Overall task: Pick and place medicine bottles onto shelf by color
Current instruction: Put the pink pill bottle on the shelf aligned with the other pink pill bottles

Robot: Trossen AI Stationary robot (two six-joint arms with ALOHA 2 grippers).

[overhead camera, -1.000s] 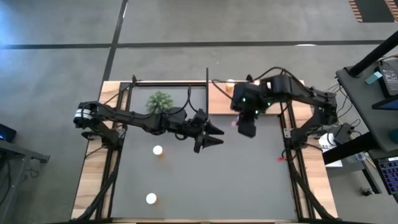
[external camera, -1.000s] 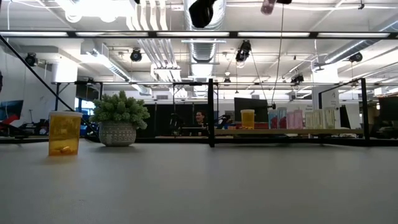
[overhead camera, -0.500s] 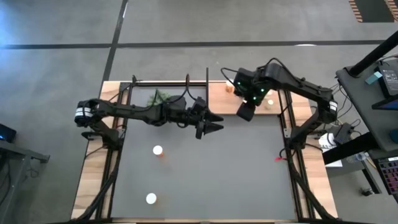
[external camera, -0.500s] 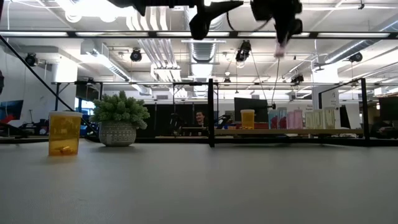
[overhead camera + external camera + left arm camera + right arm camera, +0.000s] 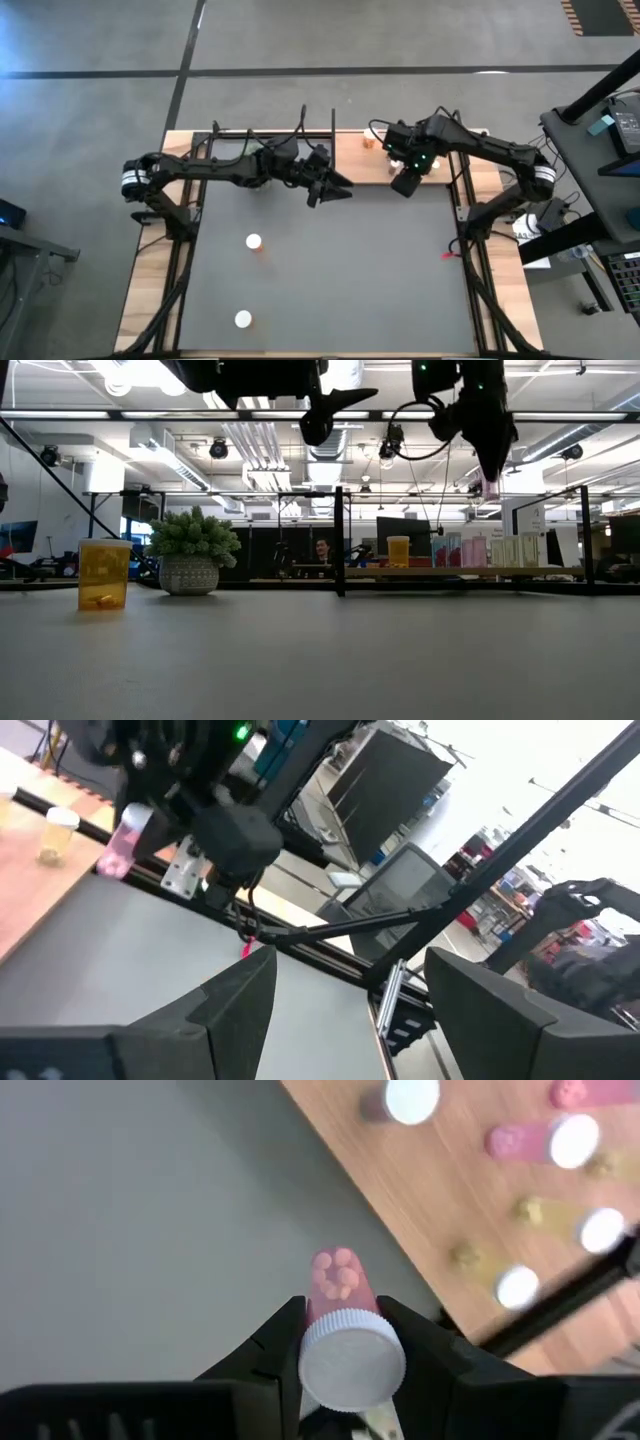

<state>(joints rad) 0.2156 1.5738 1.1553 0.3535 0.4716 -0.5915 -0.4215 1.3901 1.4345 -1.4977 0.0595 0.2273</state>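
My right gripper [image 5: 405, 182] is shut on a small pink vial [image 5: 338, 1285] with a white cap, above the grey table at the near edge of the wooden shelf [image 5: 352, 160]. The vial also shows in the low view [image 5: 490, 486] and the left wrist view [image 5: 125, 838]. My left gripper [image 5: 338, 188] is open and empty, up in the air near the table's far middle; its fingers stand apart in its wrist view [image 5: 345, 1010]. Several white-capped vials, pink [image 5: 545, 1140] and yellow-green [image 5: 520, 1285], stand on the shelf board. My right gripper pinches the pink vial between its two fingers at its cap end, just below the white cap [image 5: 350, 1342]. The fingers come from above, pointing down. The vial hangs upright below them, cap up, lifted clear of the table and the shelf.
Two white-capped orange bottles stand on the grey table at the left [image 5: 254, 241] and near left [image 5: 243, 319]; one shows in the low view [image 5: 103, 573]. A green plant ball in a pot [image 5: 194, 550] stands at the far left. Black rods [image 5: 340, 540] edge the shelf.
My right gripper has carried the pink vial toward the table's far edge and the shelf, keeping it clear of the table. My left gripper has gone toward the far edge too, still open.
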